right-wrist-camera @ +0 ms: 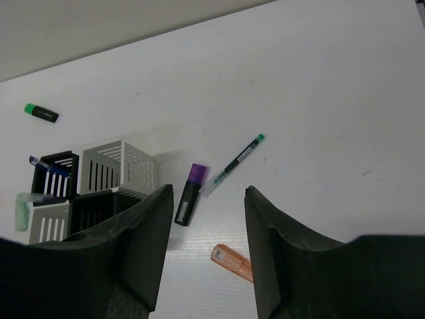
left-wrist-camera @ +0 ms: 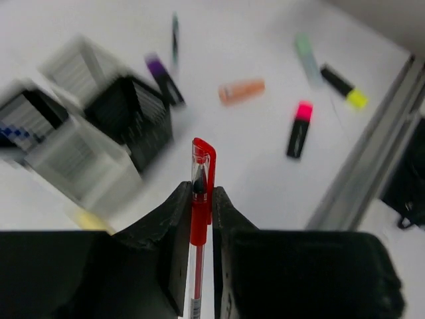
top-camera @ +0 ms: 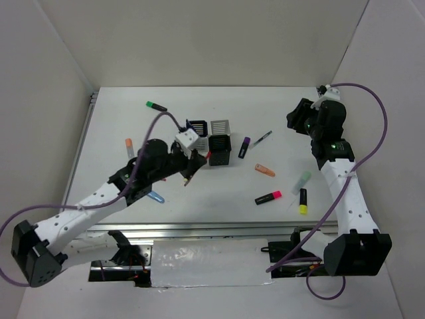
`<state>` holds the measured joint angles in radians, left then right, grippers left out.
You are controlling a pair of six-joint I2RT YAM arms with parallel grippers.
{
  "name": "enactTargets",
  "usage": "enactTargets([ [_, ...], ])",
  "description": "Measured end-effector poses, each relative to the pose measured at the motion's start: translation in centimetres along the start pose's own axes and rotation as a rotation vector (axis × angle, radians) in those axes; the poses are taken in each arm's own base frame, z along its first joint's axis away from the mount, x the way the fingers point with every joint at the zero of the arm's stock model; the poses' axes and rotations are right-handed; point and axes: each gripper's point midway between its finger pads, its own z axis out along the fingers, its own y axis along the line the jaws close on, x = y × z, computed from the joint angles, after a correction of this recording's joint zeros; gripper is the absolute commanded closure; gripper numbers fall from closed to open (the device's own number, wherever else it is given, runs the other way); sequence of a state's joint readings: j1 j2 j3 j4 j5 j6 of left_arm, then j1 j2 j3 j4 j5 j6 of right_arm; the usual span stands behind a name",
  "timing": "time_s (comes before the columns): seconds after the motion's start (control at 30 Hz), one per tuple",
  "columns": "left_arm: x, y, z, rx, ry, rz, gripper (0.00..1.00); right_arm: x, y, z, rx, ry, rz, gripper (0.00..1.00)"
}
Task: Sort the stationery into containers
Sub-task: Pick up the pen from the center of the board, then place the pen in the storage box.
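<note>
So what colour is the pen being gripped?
The pen is red, best seen from left wrist.

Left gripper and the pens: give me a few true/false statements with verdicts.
1. The left gripper is shut on a red pen. True.
2. The right gripper holds the purple highlighter. False: its jaws are open and empty, and that highlighter lies on the table.
3. The pink highlighter stands in one of the cups. False: it lies on the table, right of the cups.
4. The green highlighter lies apart from the cups. True.
</note>
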<state>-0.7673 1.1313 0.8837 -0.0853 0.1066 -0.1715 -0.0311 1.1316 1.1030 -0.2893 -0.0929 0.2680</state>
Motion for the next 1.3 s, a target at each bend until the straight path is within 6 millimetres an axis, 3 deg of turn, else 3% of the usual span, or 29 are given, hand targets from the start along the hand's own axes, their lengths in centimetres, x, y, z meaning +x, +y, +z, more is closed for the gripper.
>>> enactTargets([
  [0.07, -4.9, 0.4, -1.7, -0.007, -0.169, 0.071, 1.0, 0.1, 0.0, 0.0, -0.001, 0.004, 0.001, 0.47],
  [0.17, -10.7, 2.6, -3.0, -0.07, -0.332, 0.153, 1.0, 0.5, 0.0, 0.3, -0.007, 0.02, 0.002, 0.51],
  [0.23, -13.4, 5.1, -2.7, -0.126, -0.397, 0.183, 1.0, 1.5, -0.1, 1.0, -0.007, 0.059, 0.005, 0.54],
  [0.33, -15.2, 9.1, -1.2, -0.181, -0.443, 0.199, 1.0, 3.6, -0.4, 2.7, -0.011, 0.157, 0.015, 0.58],
  [0.5, -16.7, 14.9, 1.9, -0.216, -0.504, 0.209, 1.0, 6.9, -1.1, 4.3, -0.015, 0.307, 0.044, 0.6],
  [0.63, -17.2, 17.8, 3.9, -0.206, -0.53, 0.198, 1.0, 8.0, -1.2, 4.7, -0.029, 0.362, 0.055, 0.61],
  [0.93, -18.4, 18.4, 6.4, -0.141, -0.611, 0.128, 1.0, 8.6, -0.8, 5.8, -0.066, 0.407, 0.061, 0.62],
  [1.17, -17.5, 18.4, 8.5, -0.144, -0.634, 0.06, 1.0, 8.9, -0.7, 6.6, -0.083, 0.43, 0.06, 0.6],
  [1.3, -15.9, 19.0, 9.9, -0.155, -0.613, 0.018, 0.98, 8.7, -0.5, 6.7, -0.092, 0.426, 0.044, 0.59],
])
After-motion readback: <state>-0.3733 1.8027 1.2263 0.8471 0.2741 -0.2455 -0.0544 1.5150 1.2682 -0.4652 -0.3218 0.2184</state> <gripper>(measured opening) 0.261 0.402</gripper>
